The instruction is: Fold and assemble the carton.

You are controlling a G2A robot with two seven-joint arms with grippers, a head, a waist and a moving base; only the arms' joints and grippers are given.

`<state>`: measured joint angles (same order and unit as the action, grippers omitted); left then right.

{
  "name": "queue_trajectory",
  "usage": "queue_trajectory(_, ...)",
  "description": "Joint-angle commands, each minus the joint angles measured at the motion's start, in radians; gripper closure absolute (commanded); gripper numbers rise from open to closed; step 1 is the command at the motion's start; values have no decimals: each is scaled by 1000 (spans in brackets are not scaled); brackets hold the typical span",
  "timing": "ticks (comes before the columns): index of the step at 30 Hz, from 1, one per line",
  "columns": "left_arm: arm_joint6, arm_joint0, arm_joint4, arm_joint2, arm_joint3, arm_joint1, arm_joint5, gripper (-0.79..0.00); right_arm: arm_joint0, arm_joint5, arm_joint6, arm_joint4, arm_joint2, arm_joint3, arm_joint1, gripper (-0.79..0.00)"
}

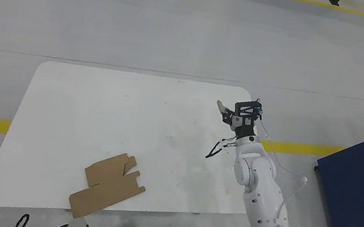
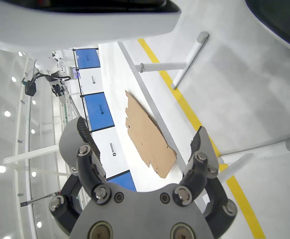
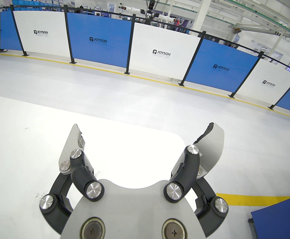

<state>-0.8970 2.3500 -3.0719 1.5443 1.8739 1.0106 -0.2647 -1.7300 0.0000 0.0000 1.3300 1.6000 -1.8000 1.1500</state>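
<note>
- Left claw [image 2: 140,127]: spread wide, empty, by the near edge of the tabletop [image 1: 134,107], short of the carton [image 2: 149,144].
- Right claw [image 1: 237,112]: also spread wide, empty, above the tabletop's far right part.
- Carton: flat, unfolded, at the tabletop's near edge, left of middle.
- Judged best: bring both claws in, pin 1 panel flat, lift the neighbouring panel along its crease, and avoid nudging the sheet off the tabletop's edge.

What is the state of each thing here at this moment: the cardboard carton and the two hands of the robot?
Flat brown cardboard carton: unfolded, lying flat on the white table near its edge, touched by no hand.
Left hand: open, empty, apart from the carton.
Right hand: open, empty, over the table near a corner, away from the carton.
</note>
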Motion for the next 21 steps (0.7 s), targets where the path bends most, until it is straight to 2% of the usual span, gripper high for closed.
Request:
queue_trajectory(1,33,0,0,-2,-3,-8,5,-785,0,0,0,0,0,0,0,-785)
queue_trajectory(4,123,0,0,-5,-8,-14,25,-785,0,0,0,0,0,0,0,-785)
queue_trajectory(9,165,0,0,-35,-11,-28,64,-785,0,0,0,0,0,0,0,-785)
queue_trajectory(16,231,0,0,-65,-10,-53,84,-591,0,0,0,0,0,0,0,-785)
queue_trajectory(21,265,0,0,-76,-6,-67,105,-576,0,0,0,0,0,0,0,-785)
